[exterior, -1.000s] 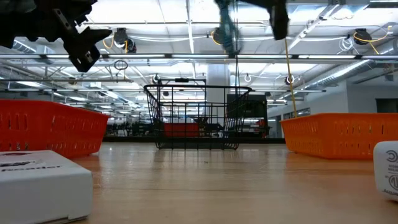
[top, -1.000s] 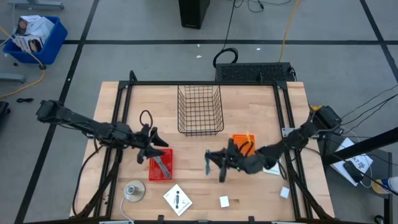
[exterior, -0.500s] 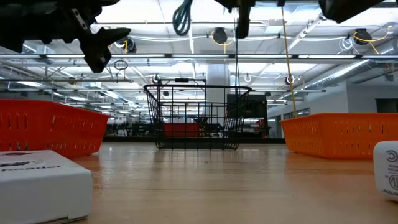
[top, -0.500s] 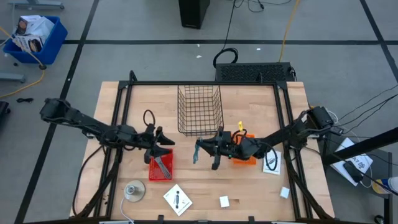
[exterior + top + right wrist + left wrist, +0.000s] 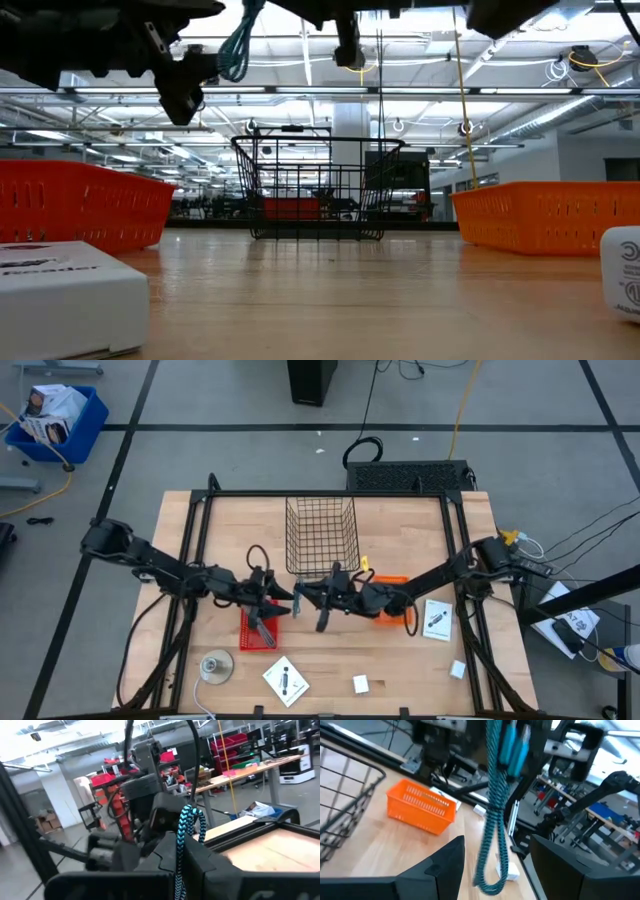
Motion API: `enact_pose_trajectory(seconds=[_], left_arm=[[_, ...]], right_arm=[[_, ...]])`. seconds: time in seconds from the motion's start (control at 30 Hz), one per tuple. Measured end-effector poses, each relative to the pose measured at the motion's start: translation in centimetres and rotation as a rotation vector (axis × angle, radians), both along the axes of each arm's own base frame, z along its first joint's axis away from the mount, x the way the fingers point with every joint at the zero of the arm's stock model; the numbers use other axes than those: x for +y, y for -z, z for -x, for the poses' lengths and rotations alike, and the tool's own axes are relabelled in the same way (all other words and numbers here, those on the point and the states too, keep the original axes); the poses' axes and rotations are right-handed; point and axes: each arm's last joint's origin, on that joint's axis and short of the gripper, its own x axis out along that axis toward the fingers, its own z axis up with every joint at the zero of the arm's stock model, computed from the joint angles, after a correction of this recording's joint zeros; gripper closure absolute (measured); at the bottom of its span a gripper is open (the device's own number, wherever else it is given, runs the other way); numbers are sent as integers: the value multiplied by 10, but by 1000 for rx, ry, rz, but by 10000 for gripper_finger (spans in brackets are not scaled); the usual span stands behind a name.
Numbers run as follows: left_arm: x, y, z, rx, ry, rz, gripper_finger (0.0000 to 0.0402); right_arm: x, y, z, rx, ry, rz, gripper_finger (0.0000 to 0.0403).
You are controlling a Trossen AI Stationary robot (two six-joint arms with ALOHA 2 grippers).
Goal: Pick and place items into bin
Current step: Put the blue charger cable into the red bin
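A teal-and-black braided cord (image 5: 492, 815) hangs in a loop from my right gripper (image 5: 303, 596), which is shut on it in the air in front of the black wire bin (image 5: 321, 537). My left gripper (image 5: 282, 600) is open and faces the right one. In the left wrist view its two fingers (image 5: 445, 865) stand on either side of the hanging loop without touching it. A grey tool (image 5: 263, 628) lies in a small red basket (image 5: 247, 632). Near the table's near edge lie a white card (image 5: 286, 680) and two white cubes (image 5: 360, 683) (image 5: 457, 670). A second card (image 5: 437, 618) lies on the right. My right gripper pinches the upper part of the braided cord (image 5: 186, 827) between its two fingers, coming roughly level from the table's right. The cord hangs below the fingers as a slack loop, and its lower bend (image 5: 490, 887) is clear of the table.
An orange basket (image 5: 392, 605) sits under my right arm. A round grey disc (image 5: 216, 666) lies near the left front corner. Black frame rails (image 5: 196, 540) run along both sides of the table. The two arms meet close together at the table's middle.
My right gripper has carried the cord toward the table's left and far edge, from beside the orange basket to just in front of the wire bin. My left gripper has moved right toward it, so that its fingers now flank the hanging loop.
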Motion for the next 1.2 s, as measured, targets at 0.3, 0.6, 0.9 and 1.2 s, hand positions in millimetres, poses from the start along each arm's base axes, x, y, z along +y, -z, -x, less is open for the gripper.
enact_pose_trajectory(seconds=[0.3, 0.6, 0.9, 1.2], left_arm=[[-7, 5, -12, 34, 17, -24, 174], [-6, 5, -12, 34, 24, -18, 246], [-6, 4, -12, 21, 56, -58, 381], [-13, 5, -10, 67, 128, 88, 381]], right_arm=[[1, -3, -4, 1, 0, 2, 399], [2, -1, -4, 16, -13, -16, 399], [4, -1, -4, 16, -82, 1, 397], [18, 3, 0, 34, -186, 58, 331]])
